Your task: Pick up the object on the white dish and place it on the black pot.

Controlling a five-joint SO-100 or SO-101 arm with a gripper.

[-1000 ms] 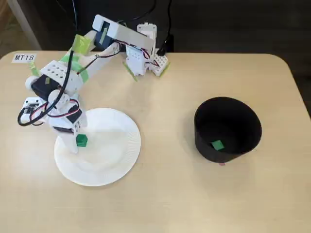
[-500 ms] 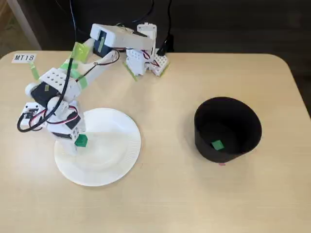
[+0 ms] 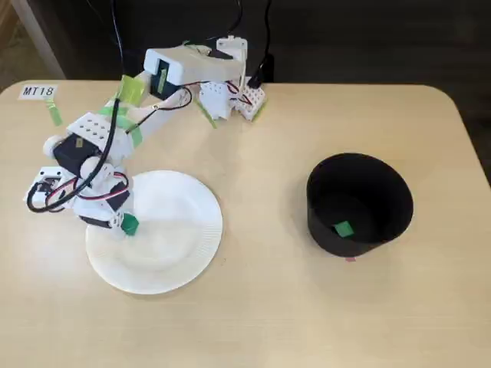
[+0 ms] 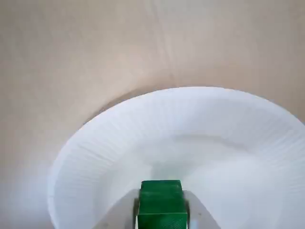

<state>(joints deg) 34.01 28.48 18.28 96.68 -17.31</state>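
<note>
The counter is a pale wooden top with rounded corners; the white dish lies on its left part in the fixed view, the black pot stands well apart to the right, and a white label reading MT18 sits near the far left corner

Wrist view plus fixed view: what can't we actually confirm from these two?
- Cube lifted or resting on the white plate: not readable in either view.
- Black pot: outside the wrist view.
- Green piece in the pot: too small to identify.
</note>
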